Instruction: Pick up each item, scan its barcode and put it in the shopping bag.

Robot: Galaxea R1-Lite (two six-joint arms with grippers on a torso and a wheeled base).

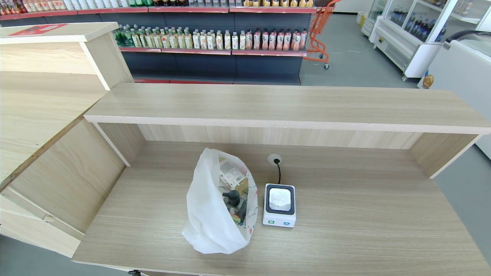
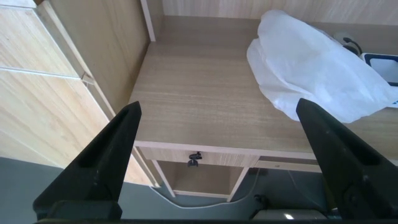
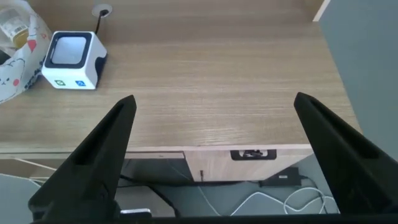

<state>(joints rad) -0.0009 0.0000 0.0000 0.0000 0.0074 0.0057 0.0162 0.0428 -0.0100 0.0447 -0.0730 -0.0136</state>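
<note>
While the left end effector point(image 2: 217, 163) and right end effector point(image 3: 214, 158) both hang spread wide, pinching nothing, the shopping bag point(image 1: 205, 214) sits on the table point(image 1: 364, 222) just left of the scanner point(image 1: 279, 205), black-capped bottle point(image 1: 233, 203) inside.

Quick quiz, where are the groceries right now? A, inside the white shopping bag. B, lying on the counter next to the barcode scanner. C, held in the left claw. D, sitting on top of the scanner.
A: a black-capped bottle and a labelled package sit inside the white shopping bag, which stands beside the barcode scanner.
</note>
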